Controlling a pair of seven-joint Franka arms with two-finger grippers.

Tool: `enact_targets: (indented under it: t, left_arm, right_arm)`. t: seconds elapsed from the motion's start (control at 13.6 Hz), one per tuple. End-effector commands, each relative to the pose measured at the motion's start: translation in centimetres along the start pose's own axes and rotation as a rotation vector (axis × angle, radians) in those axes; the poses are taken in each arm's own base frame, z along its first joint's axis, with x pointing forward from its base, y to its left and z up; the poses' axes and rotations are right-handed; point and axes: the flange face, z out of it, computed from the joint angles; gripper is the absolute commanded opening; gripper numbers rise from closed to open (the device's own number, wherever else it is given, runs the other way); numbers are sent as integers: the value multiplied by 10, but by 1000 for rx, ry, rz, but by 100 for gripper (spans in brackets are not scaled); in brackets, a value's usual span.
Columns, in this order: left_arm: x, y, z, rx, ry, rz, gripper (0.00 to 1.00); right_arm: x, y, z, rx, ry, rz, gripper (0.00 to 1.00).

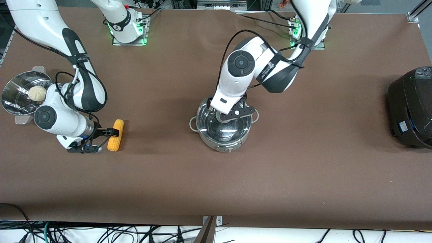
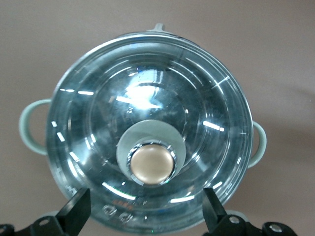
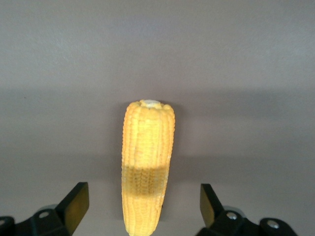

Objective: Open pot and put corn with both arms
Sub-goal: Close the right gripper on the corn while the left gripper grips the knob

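Steel and glass fill the front view's middle: the pot stands mid-table with its lid on, and the left gripper hangs over it. Toward the right arm's end of the table the corn lies flat, with the right gripper low beside it, fingers apart. A steamer basket holding a bun sits farther from the camera than the corn.

From the left wrist, the spread fingers straddle the lid's knob without touching it. That knob is the only sound hold; the glass looks slick, breakable and fairly heavy.

From the right wrist, the fingers stand wide on either side of the cob, clear of it. It looks stiff and light, and round enough to roll, so a mid-length pinch should suit.
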Motion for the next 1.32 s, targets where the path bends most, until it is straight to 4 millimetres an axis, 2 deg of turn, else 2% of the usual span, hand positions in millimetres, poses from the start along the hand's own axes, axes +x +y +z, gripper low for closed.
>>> enact_targets:
  t: [0.0,0.15,0.29,0.51,0.66,0.81,0.88,0.95,1.1,1.17,1.25]
  left_arm:
    - [9,8,7,21,64,2,99]
    - [11,9,9,14,70,1,98]
    - [12,9,16,23,73,-1,91]
    - [12,11,20,18,78,3,86]
    - [12,12,24,19,77,5,77]
    - [12,12,24,19,77,5,65]
    - [11,12,25,19,76,8,53]
    - [11,12,25,21,77,8,48]
    - [10,12,24,22,78,11,21]
    - [9,12,23,22,76,11,5]
    - [9,12,22,24,75,11,0]
  right_arm:
    - [-3,-9,9,0,-4,-21,100]
    - [-4,-10,15,0,-13,-22,100]
    - [-8,-9,25,0,-21,-22,100]
    - [-14,-9,39,0,1,-23,100]
    - [-14,-8,40,1,7,-21,100]
    - [-13,-6,46,1,7,-18,100]
    - [-13,-5,48,2,12,-16,100]
    - [-12,-5,51,2,13,-16,99]
    - [-11,-5,56,3,21,-16,95]
    - [-11,-5,58,3,19,-16,85]
    - [-11,-5,59,3,22,-16,71]
